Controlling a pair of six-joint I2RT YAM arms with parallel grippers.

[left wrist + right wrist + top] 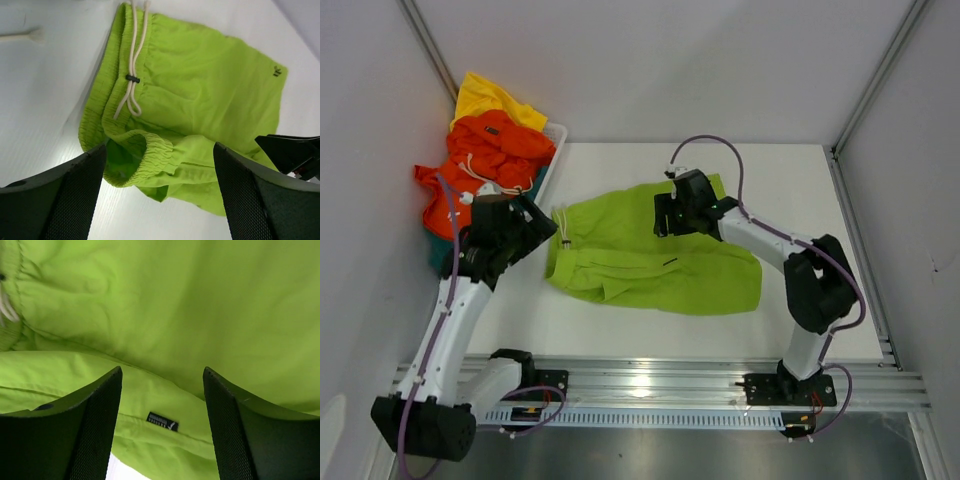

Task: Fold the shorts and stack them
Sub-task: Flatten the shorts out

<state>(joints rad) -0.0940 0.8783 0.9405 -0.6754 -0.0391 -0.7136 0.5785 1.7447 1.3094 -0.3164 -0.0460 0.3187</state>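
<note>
Lime green shorts (650,255) lie spread on the white table, waistband and white drawstring (563,228) at the left. My left gripper (542,222) is open, hovering at the waistband end; in its wrist view the bunched waistband (145,157) lies between the fingers (60,195). My right gripper (665,215) is open over the upper middle of the shorts; its wrist view shows green cloth (165,315) and a small black label (162,421) between the fingers (95,425). Orange shorts (495,150) and yellow shorts (485,95) are heaped at the far left.
A white mesh basket (552,150) holds the heap of shorts at the back left, a teal piece (445,250) showing under the orange. Grey walls and aluminium rails enclose the table. Bare table lies right of and in front of the green shorts.
</note>
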